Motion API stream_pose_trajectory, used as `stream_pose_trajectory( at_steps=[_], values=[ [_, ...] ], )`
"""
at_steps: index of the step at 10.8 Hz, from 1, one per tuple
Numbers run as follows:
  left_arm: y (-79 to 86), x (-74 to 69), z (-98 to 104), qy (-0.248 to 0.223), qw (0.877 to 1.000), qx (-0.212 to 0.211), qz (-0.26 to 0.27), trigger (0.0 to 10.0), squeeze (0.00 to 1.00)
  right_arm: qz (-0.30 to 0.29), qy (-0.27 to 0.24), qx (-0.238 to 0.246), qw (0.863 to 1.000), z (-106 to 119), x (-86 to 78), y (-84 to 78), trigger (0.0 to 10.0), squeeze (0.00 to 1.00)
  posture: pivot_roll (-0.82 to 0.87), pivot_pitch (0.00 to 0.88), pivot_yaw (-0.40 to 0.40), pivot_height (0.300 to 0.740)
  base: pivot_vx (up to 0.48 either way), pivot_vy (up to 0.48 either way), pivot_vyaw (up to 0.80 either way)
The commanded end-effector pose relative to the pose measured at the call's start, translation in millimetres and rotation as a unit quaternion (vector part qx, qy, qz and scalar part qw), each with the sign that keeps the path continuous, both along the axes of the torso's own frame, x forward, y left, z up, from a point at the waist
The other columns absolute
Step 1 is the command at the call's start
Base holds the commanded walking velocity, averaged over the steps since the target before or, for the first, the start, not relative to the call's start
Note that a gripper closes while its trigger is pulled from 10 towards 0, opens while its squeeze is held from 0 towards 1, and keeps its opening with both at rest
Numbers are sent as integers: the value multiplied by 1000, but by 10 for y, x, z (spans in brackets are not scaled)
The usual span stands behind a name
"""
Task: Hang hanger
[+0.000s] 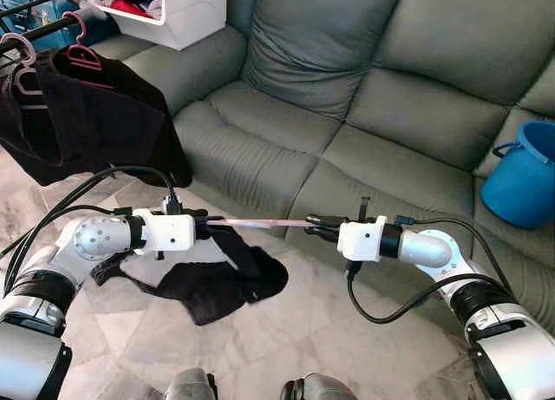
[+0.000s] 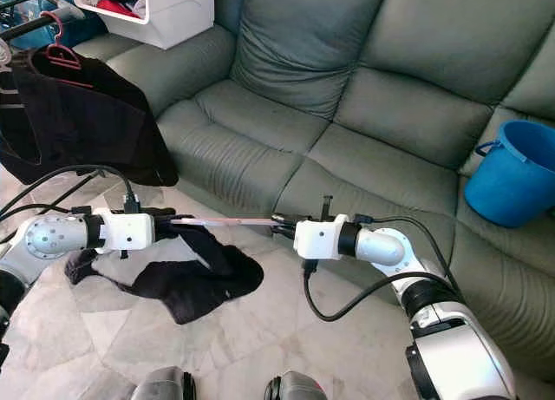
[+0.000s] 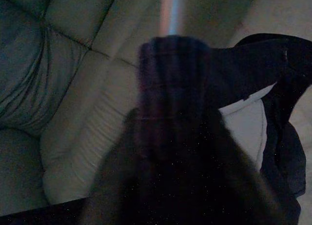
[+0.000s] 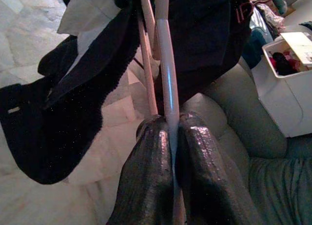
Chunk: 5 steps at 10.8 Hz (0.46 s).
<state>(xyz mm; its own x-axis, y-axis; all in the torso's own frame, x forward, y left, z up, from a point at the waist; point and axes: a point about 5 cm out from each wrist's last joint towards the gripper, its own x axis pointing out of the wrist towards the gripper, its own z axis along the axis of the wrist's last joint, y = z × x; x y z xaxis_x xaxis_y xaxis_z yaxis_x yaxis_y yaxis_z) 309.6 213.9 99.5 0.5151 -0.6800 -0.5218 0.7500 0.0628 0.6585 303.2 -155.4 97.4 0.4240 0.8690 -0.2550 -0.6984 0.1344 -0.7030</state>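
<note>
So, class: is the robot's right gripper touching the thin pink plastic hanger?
Touching. The right wrist view shows the right gripper with both black fingers pressed against the thin pink plastic hanger, no gap.

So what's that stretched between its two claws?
A pink hanger, held by the left gripper and right gripper, with a dark garment drooping from it, seen in the left eye view.

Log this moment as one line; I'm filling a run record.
left gripper: shut on pink hanger | right gripper: shut on hanger | black garment: draped, dangling | rack: not reached
</note>
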Motion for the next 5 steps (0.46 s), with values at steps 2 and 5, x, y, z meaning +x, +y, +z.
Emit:
stream_pose_trajectory(
  at_steps=[2,5],
  values=[
    [14,25,48,9,1000,-6,-3,0,0,-8,-22,6,1000,62,29,-37,0,0,-57,0,-67,740,0,0,0],
    [1,25,37,33,999,2,-12,0,0,-6,-22,4,1000,44,25,-8,0,0,-56,0,-65,740,0,0,0]
  ],
)
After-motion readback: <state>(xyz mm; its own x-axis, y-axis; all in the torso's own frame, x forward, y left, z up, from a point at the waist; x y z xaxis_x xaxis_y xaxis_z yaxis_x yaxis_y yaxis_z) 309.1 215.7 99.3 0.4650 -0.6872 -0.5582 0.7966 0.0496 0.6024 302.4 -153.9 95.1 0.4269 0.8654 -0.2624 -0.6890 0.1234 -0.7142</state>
